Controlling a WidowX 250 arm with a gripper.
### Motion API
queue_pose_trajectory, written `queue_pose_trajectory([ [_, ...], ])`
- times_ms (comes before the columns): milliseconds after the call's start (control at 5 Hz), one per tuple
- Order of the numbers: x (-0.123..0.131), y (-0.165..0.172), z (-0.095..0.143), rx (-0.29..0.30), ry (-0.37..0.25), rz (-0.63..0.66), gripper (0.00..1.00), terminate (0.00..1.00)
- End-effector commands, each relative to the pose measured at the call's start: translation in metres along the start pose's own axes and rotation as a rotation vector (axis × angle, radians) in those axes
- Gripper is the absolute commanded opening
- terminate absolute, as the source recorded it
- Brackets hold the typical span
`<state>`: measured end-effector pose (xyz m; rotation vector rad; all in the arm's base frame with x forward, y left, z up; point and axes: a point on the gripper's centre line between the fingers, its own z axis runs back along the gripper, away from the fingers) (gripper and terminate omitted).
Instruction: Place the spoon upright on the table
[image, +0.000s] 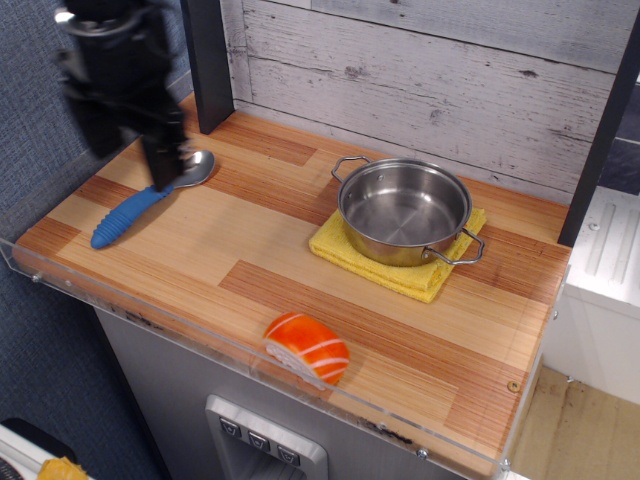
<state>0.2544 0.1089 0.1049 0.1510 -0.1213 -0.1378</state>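
Note:
The spoon (133, 213) lies flat on the wooden table (300, 250) at its left end. Its blue ribbed handle points to the front left and its silver bowl to the back right. My gripper (130, 150) hangs above the spoon's bowl end, blurred by motion. Its two black fingers (163, 160) stand apart and hold nothing. The nearer finger covers part of the spoon's neck in this view.
A steel pot (405, 212) sits on a yellow cloth pad (345, 250) right of centre. An orange-and-white sushi piece (307, 349) lies near the front acrylic edge. A dark post (208, 60) stands at the back left. A grey plank wall runs behind.

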Motion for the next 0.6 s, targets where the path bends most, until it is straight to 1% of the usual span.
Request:
queue_pose_trajectory([
  [0, 0.037, -0.034, 0.034, -0.057, -0.086, 0.05, 1.0, 0.0],
  [200, 0.051, -0.046, 0.034, -0.105, -0.12, 0.157, 1.0, 0.0],
  [400, 0.051, -0.046, 0.034, -0.105, -0.12, 0.157, 1.0, 1.0],
])
